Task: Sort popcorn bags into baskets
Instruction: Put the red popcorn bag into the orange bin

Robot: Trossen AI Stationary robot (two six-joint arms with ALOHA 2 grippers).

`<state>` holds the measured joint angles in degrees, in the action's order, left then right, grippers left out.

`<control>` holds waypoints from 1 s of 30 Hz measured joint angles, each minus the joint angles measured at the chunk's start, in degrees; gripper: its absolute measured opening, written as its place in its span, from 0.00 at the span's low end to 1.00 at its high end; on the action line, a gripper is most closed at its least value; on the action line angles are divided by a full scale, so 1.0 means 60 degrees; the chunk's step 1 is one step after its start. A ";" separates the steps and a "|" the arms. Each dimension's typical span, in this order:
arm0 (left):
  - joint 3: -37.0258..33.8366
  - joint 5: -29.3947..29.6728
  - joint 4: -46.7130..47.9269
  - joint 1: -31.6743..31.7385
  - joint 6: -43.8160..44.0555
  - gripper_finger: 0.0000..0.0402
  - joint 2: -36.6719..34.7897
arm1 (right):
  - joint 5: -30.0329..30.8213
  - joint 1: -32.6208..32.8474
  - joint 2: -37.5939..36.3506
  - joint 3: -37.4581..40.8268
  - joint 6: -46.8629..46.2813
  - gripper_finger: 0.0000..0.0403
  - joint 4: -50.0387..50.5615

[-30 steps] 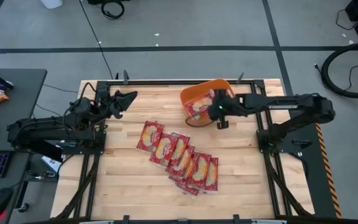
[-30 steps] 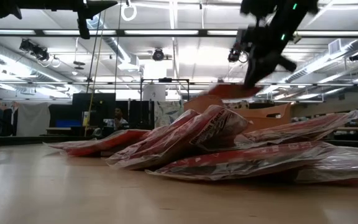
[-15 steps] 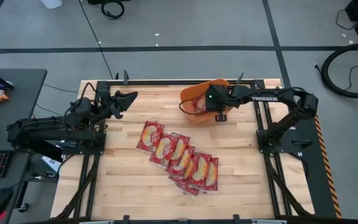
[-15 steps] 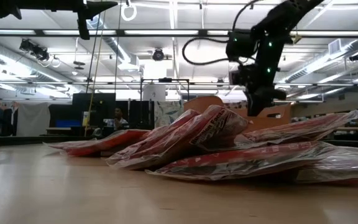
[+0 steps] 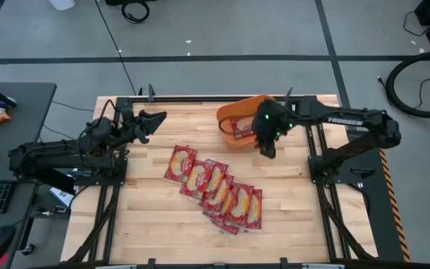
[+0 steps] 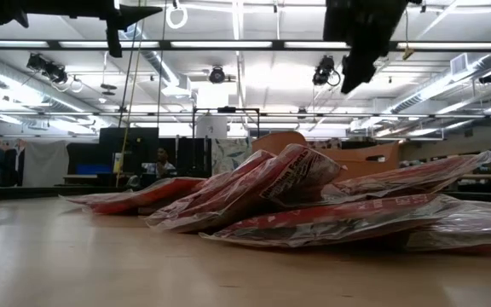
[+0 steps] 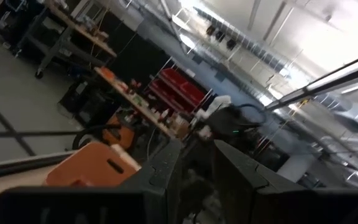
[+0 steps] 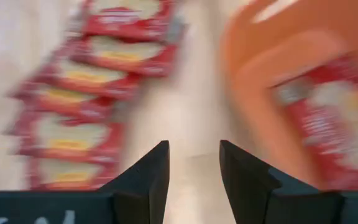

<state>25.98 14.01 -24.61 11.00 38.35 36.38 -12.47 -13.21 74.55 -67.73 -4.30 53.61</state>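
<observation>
While the right hand [image 5: 269, 146] hovers empty with fingers apart beside the orange basket [image 5: 239, 112] at the desk's [image 5: 148, 224] far edge, one popcorn bag [image 5: 243, 128] lies inside it. A row of popcorn bags [image 5: 215, 187] overlaps mid-desk. Near the left edge, the left hand [image 5: 149, 121] waits, fingers spread.

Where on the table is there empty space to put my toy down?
Bare wood lies near the table front edge, left of the row of popcorn bags, and also right of that row. The far right part is crowded: the orange basket sits there with the right gripper beside it.
</observation>
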 joint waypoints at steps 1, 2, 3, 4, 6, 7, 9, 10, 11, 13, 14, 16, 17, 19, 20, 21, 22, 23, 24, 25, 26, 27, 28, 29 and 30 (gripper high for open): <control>0.0000 -0.0063 0.0113 0.0000 0.0001 0.23 0.0001 | -0.0042 0.0307 -0.0054 0.0071 -0.0501 0.36 -0.0001; 0.0000 -0.0111 0.0210 0.0000 -0.0004 0.23 0.0001 | -0.0045 0.0621 -0.0104 0.0176 -0.1030 0.36 -0.0023; 0.0000 -0.0131 0.0335 0.0000 -0.0003 0.23 -0.0003 | -0.0046 0.0936 -0.0143 0.0306 -0.1596 0.36 -0.0115; 0.0000 -0.0134 0.0499 0.0000 0.0000 0.23 -0.0003 | -0.0062 0.1254 -0.0171 0.0474 -0.2190 0.36 -0.0299; 0.0000 -0.0143 0.0847 0.0000 0.0000 0.23 0.0001 | -0.0139 0.1858 -0.0186 0.0870 -0.3435 0.36 -0.0709; 0.0000 -0.0145 0.0936 0.0000 0.0000 0.23 0.0001 | -0.0161 0.2170 -0.0172 0.1073 -0.4051 0.36 -0.0933; 0.0000 -0.0154 0.1041 0.0000 0.0000 0.23 -0.0003 | -0.0161 0.2751 -0.0168 0.1538 -0.5299 0.36 -0.1568; 0.0000 -0.0207 0.1093 0.0000 -0.0001 0.23 0.0001 | -0.0157 0.3033 -0.0168 0.1793 -0.5920 0.36 -0.1923; 0.0000 -0.0291 0.1116 0.0000 -0.0007 0.23 0.0001 | -0.0159 0.3300 -0.0168 0.2080 -0.6535 0.36 -0.2331; 0.0000 -0.0460 0.1108 0.0000 -0.0007 0.23 -0.0003 | -0.0132 0.3796 -0.0165 0.2618 -0.7773 0.36 -0.3153; 0.0000 -0.0570 0.1126 0.0001 -0.0007 0.23 -0.0003 | -0.0110 0.4039 -0.0165 0.2895 -0.8410 0.36 -0.3657; 0.0000 -0.0780 0.1242 0.0004 -0.0009 0.23 0.0001 | 0.0090 0.4492 -0.0165 0.3498 -0.9736 0.36 -0.4840; 0.0000 -0.0874 0.1290 0.0002 -0.0007 0.23 0.0001 | 0.0244 0.4709 -0.0165 0.3817 -1.0384 0.36 -0.5418; 0.0000 -0.1064 0.1393 0.0003 -0.0007 0.23 0.0000 | 0.0628 0.5092 -0.0144 0.4449 -1.1598 0.36 -0.6603; 0.0000 -0.1155 0.1439 0.0002 -0.0011 0.23 0.0001 | 0.0817 0.5269 -0.0106 0.4732 -1.2138 0.37 -0.7146; 0.0000 -0.1238 0.1484 0.0004 -0.0011 0.23 0.0000 | 0.0988 0.5451 -0.0095 0.5023 -1.2613 0.37 -0.7594; 0.0000 -0.1318 0.1528 0.0000 -0.0011 0.23 0.0001 | 0.1181 0.5607 -0.0083 0.5291 -1.3069 0.38 -0.7916; 0.0000 -0.1379 0.1567 0.0000 -0.0011 0.23 0.0001 | 0.1340 0.5742 -0.0015 0.5508 -1.3506 0.39 -0.8291; 0.0000 -0.1418 0.1610 0.0004 -0.0011 0.23 0.0001 | 0.1437 0.5877 0.0056 0.5714 -1.3920 0.40 -0.8637; 0.0000 -0.1481 0.1632 0.0000 -0.0011 0.23 0.0001 | 0.1459 0.5991 0.0121 0.5890 -1.4259 0.41 -0.8857; 0.0000 -0.1541 0.1632 0.0004 -0.0011 0.23 -0.0001 | 0.1456 0.6087 0.0246 0.6015 -1.4561 0.43 -0.9123; 0.0000 -0.1592 0.1650 0.0004 -0.0015 0.23 -0.0003 | 0.1453 0.6190 0.0420 0.6097 -1.4849 0.44 -0.9398; 0.0000 -0.1652 0.1690 0.0004 -0.0015 0.23 0.0001 | 0.1432 0.6278 0.0595 0.6173 -1.5096 0.46 -0.9619; 0.0000 -0.1694 0.1697 0.0000 -0.0015 0.23 0.0001 | 0.1417 0.6370 0.0780 0.6207 -1.5283 0.47 -0.9827; 0.0000 -0.1723 0.1692 0.0004 -0.0015 0.23 -0.0003 | 0.1422 0.6463 0.1004 0.6216 -1.5420 0.48 -1.0128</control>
<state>25.98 3.68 -14.45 11.03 38.26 36.36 -3.94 25.56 80.57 -30.44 -96.82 -7.16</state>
